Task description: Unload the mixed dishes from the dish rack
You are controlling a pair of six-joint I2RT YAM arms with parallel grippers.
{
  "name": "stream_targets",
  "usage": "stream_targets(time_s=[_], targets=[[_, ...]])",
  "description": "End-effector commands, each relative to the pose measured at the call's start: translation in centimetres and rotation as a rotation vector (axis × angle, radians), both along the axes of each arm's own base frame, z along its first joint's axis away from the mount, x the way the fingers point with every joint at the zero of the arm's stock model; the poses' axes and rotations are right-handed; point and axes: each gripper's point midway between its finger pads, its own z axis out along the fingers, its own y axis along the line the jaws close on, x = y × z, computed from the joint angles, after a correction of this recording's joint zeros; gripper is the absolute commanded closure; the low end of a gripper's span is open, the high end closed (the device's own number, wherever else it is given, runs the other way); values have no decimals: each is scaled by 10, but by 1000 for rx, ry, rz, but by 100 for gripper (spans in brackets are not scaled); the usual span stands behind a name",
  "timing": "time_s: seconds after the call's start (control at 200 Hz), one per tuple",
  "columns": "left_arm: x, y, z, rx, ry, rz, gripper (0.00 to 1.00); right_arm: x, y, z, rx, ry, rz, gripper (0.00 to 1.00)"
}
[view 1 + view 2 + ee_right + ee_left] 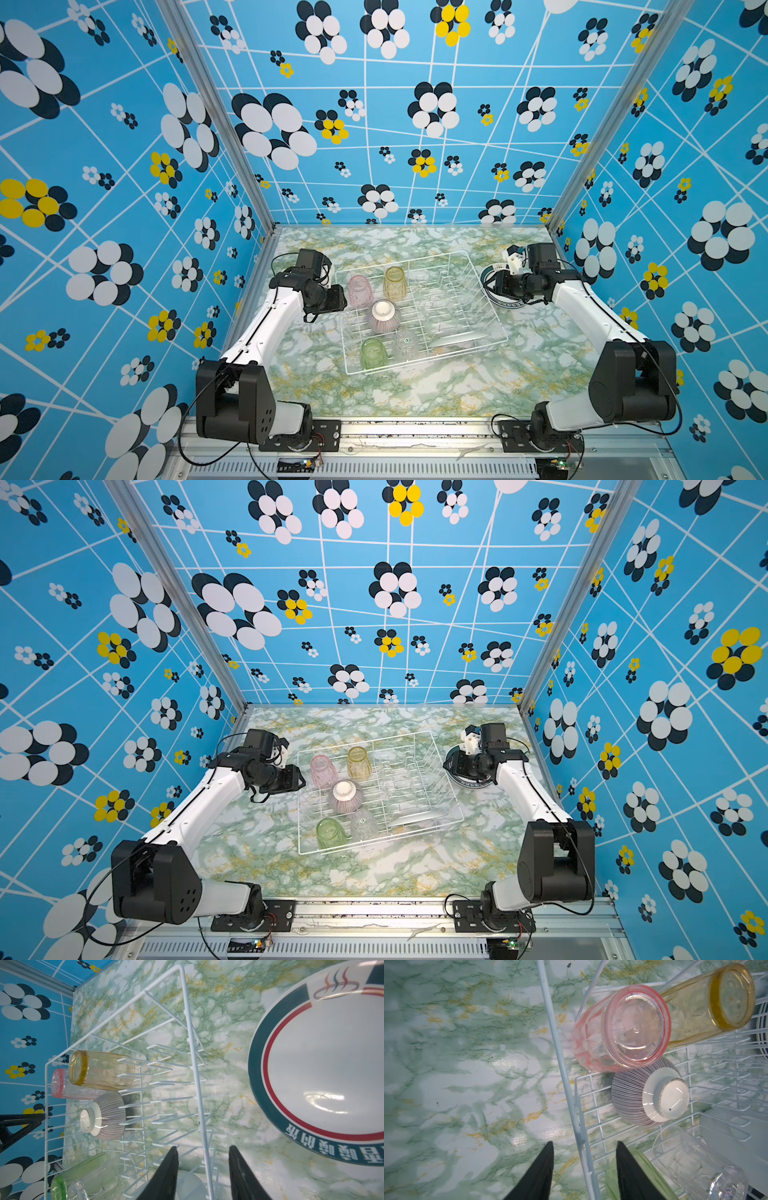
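The white wire dish rack sits mid-table in both top views. Upside down in its left half are a pink tumbler, a yellow tumbler, a striped bowl, a green tumbler and a clear tumbler. A white plate with a dark green rim lies on the table just right of the rack. My left gripper is open, its jaws either side of the rack's left rim wire. My right gripper is open astride the right rim wire, beside the plate.
Upright dividers fill the rack's right half, and a pale flat thing lies at its near right corner. The marble-patterned table is walled at the back and on both sides.
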Motion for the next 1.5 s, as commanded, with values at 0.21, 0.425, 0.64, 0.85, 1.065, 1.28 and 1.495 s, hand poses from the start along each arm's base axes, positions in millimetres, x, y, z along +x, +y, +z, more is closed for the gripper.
stream_targets(time_s=[0.21,0.425,0.64,0.85,1.065,1.28,1.495], targets=[[7,-6,-23,-45,63,-4,55,7,13,-2,33,6,21,62],[11,-5,-25,-38,61,-9,71,12,18,-4,35,18,25,62],[19,-5,-25,-33,56,-15,97,17,25,-7,35,28,32,66],[28,-8,-24,-41,52,-28,97,19,31,-10,26,36,39,72],[42,-13,-19,-65,29,-39,97,26,27,-13,6,38,17,98],[61,-21,-15,-85,6,-61,97,33,36,-9,-23,10,20,100],[78,-23,-14,-82,-6,-72,96,51,35,-3,-40,-14,12,100]])
